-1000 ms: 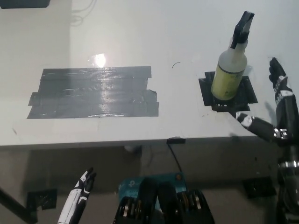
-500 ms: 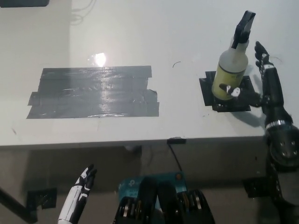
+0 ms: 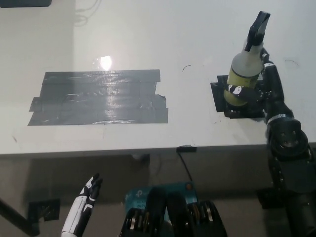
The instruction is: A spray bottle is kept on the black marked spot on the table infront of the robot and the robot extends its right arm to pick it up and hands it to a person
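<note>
- the spray bottle [image 3: 243, 74] stands upright on the small black marked spot [image 3: 220, 95], far right on the white surface [image 3: 148, 39], its black nozzle pointing up and away.
- the black right robot hand [image 3: 256, 89] is right up against the bottle's lower half, open fingers reaching around the yellowish body from the right, one pale fingertip [image 3: 236, 90] showing across the front.
- it is not yet clamped on the bottle, and the bottle's base sits on the tape mark, not lifted.
- the right forearm runs down from the hand past the surface's front edge to the bottom right corner.
- the white left robot hand [image 3: 90, 190] rests low at the bottom left, below the surface's edge, fingers straight and close together, holding nothing.
- a big patch of grey tape [image 3: 98, 97] lies across the middle-left of the surface, well apart from the bottle.
</note>
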Robot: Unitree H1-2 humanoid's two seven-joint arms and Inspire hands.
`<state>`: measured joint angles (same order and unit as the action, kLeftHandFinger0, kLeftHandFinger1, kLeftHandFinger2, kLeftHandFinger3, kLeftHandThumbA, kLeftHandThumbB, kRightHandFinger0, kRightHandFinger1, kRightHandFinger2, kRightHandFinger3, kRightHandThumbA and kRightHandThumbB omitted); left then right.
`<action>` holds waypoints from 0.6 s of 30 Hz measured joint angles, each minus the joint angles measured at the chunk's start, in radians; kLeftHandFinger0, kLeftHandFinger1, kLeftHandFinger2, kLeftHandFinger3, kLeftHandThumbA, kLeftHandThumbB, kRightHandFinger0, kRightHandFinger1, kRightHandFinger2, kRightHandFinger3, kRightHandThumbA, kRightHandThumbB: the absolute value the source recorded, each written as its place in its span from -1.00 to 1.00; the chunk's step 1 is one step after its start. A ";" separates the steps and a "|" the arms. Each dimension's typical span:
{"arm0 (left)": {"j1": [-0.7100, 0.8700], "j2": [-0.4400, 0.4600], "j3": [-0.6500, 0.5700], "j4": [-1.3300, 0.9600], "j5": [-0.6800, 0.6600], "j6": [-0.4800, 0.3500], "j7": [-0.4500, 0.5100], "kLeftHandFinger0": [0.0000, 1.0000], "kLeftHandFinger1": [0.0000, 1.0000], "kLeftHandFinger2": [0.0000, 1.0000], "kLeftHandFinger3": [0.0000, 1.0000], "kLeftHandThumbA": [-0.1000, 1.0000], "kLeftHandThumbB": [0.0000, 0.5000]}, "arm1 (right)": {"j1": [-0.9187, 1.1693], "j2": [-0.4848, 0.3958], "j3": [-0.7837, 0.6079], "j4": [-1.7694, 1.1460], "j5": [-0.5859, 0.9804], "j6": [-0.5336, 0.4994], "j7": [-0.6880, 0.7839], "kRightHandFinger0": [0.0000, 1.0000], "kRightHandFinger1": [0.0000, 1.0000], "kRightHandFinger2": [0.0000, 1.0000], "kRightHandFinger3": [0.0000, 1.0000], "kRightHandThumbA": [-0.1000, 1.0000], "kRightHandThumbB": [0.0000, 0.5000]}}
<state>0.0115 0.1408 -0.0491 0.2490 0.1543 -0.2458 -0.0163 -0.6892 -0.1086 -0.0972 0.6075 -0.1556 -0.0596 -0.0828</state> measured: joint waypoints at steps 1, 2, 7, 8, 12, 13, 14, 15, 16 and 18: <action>0.000 0.000 0.000 0.000 0.000 0.000 0.000 1.00 1.00 1.00 1.00 1.00 1.00 | -0.009 0.000 -0.001 0.025 0.004 0.000 -0.003 1.00 1.00 1.00 1.00 1.00 0.47; 0.000 0.000 0.000 0.000 0.000 0.000 0.000 1.00 1.00 1.00 1.00 1.00 1.00 | -0.016 0.000 -0.002 0.044 0.007 -0.001 -0.004 1.00 1.00 1.00 1.00 1.00 0.47; -0.002 0.000 0.000 0.000 0.000 0.000 0.000 1.00 1.00 1.00 1.00 1.00 1.00 | -0.050 -0.001 -0.005 0.136 0.025 -0.005 -0.009 1.00 1.00 1.00 1.00 1.00 0.43; -0.002 0.000 0.000 0.000 0.000 0.000 0.000 1.00 1.00 1.00 1.00 1.00 1.00 | -0.053 -0.002 -0.005 0.146 0.028 -0.006 -0.009 1.00 1.00 1.00 1.00 1.00 0.41; -0.003 0.000 0.002 -0.002 0.000 0.002 0.000 1.00 1.00 1.00 1.00 1.00 1.00 | -0.068 -0.001 -0.016 0.172 0.049 -0.010 -0.009 1.00 1.00 1.00 1.00 1.00 0.36; -0.003 0.000 0.002 -0.003 0.000 0.003 0.000 1.00 1.00 1.00 1.00 1.00 1.00 | -0.070 0.000 -0.019 0.173 0.053 -0.012 -0.009 1.00 1.00 1.00 1.00 0.86 0.36; -0.003 0.000 0.002 -0.004 0.000 0.003 0.000 1.00 1.00 1.00 1.00 1.00 1.00 | -0.072 0.001 -0.023 0.174 0.062 -0.022 -0.009 0.41 0.45 0.91 1.00 0.63 0.35; -0.003 0.000 0.002 -0.004 0.000 0.004 0.000 1.00 1.00 1.00 1.00 1.00 1.00 | -0.074 0.003 -0.030 0.174 0.070 -0.033 -0.010 -0.13 -0.12 0.29 0.83 0.36 0.19; -0.003 0.000 0.002 -0.004 0.000 0.004 0.000 1.00 1.00 1.00 1.00 1.00 0.99 | -0.076 0.005 -0.035 0.174 0.076 -0.043 -0.011 -0.79 -0.62 -0.27 0.04 -0.14 0.10; -0.005 0.000 0.002 -0.004 0.000 0.004 0.000 1.00 1.00 1.00 1.00 1.00 1.00 | -0.081 0.012 -0.049 0.173 0.087 -0.051 -0.017 -1.00 -0.60 -0.19 -0.33 -0.95 0.05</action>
<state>0.0067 0.1407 -0.0473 0.2453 0.1542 -0.2417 -0.0163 -0.7704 -0.0971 -0.1466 0.7806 -0.0682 -0.1103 -0.0996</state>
